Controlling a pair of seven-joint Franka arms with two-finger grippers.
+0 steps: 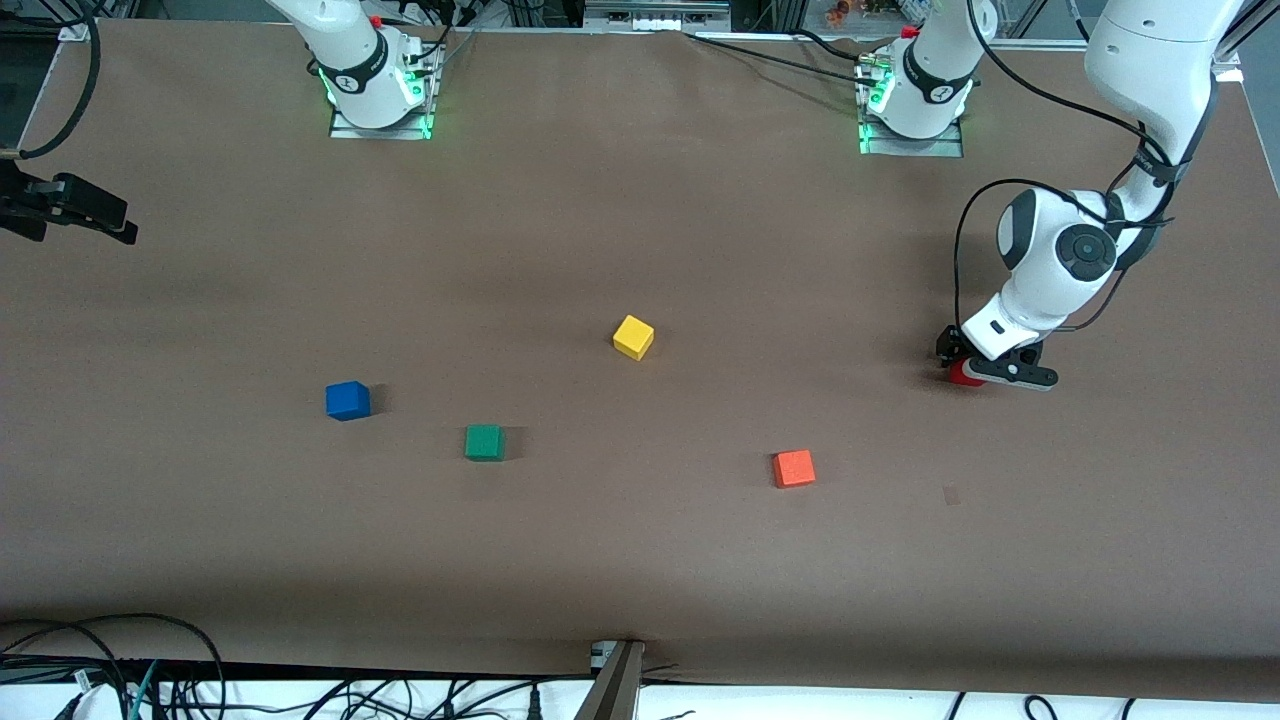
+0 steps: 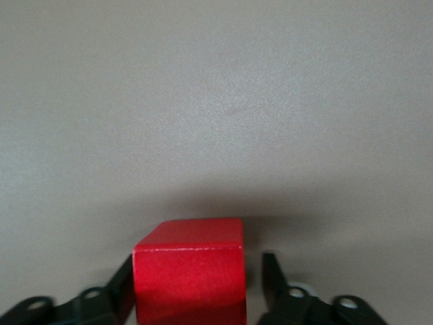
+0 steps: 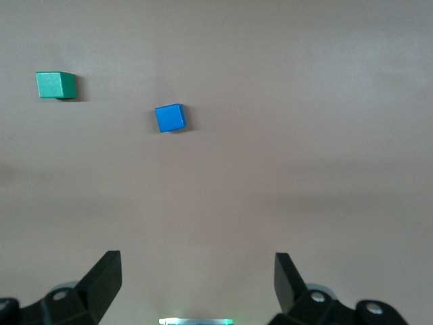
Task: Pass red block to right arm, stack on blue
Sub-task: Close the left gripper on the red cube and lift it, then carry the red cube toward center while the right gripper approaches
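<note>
Left claw (image 1: 968, 366) straddles the red block (image 1: 962, 373), not yet clenched; next close and lift; right claw (image 3: 196, 281) waits released

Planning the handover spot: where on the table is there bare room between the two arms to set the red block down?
The widest bare stretch runs between the two bases down to the yellow block. More lies between the orange block and green block. It is tighter near the blue block and green one, and around the left gripper, down at the red block.
</note>
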